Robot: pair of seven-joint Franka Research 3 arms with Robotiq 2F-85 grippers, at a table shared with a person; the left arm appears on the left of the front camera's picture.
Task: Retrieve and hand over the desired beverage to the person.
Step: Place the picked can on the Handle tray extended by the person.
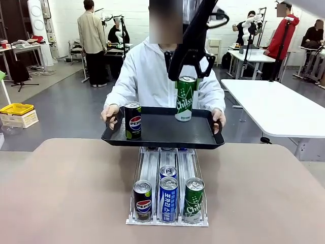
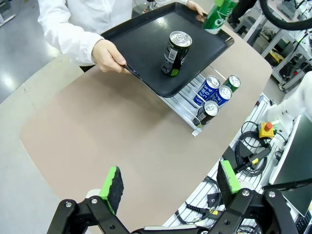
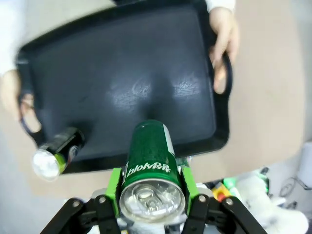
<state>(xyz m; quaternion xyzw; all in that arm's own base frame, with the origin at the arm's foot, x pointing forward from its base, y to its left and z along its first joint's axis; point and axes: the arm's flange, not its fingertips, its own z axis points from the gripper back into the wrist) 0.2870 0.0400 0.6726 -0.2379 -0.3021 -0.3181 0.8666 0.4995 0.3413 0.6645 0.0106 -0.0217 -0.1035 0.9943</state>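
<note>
Front view: right gripper [image 1: 186,76] clamps green can [image 1: 185,99] over tray [image 1: 162,133].

Readable "Chilsung" in white script on the green can [image 1: 186,99] over the right part of the black tray [image 1: 162,133]; same word seen upside down on that can in the right wrist view. "PEPSI" with the round red, white and blue logo on the black can [image 1: 133,120] standing at the tray's left. In the rack [image 1: 167,184] on the table, near row: Pepsi logo on the left black can [image 1: 142,201], white Korean lettering running down the middle blue can [image 1: 168,199], "Chilsung" on the right green can [image 1: 193,200]. Print on the second blue can [image 1: 168,171] behind too hidden to read.
</note>
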